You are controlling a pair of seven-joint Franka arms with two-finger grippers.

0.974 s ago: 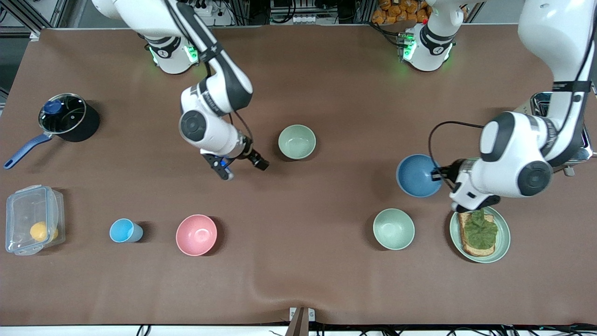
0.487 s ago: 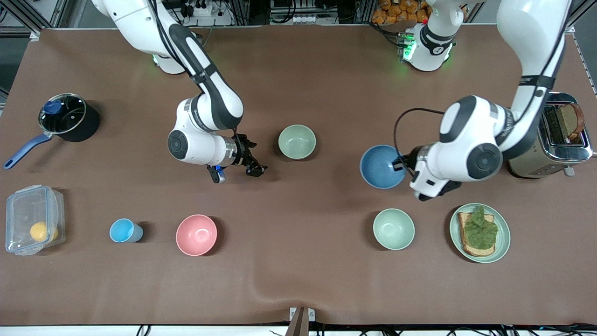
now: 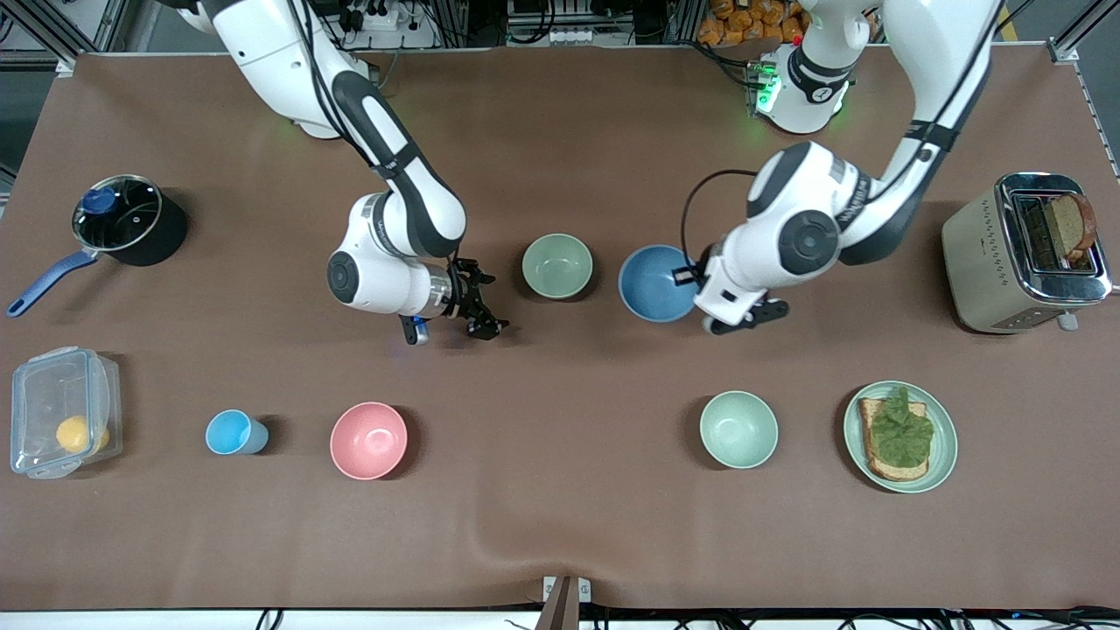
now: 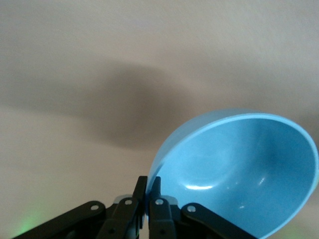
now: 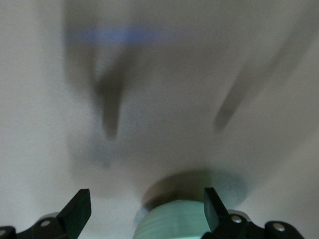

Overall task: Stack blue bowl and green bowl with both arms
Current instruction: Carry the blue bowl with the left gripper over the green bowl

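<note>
The blue bowl (image 3: 654, 282) hangs tilted well above the table beside the green bowl (image 3: 557, 265), toward the left arm's end. My left gripper (image 3: 696, 278) is shut on its rim. In the left wrist view one finger is inside and one outside the blue bowl (image 4: 239, 174), with the left gripper (image 4: 148, 188) pinching its wall. The sage green bowl stands upright on the table. My right gripper (image 3: 484, 304) is open, a short gap from it toward the right arm's end. In the right wrist view the green bowl (image 5: 172, 224) shows low between the spread jaws of the right gripper (image 5: 145, 199).
Nearer the camera stand a paler mint bowl (image 3: 738, 429), a green plate with toast (image 3: 941, 455), a pink bowl (image 3: 368, 440), a light-blue cup (image 3: 232, 432) and a clear box (image 3: 61, 423). A pot (image 3: 122, 219) sits at the right arm's end, a toaster (image 3: 1019, 249) at the left arm's.
My left arm has carried the blue bowl toward the right arm's end, close to the green bowl. My right gripper has turned and shifted slightly toward the green bowl.
</note>
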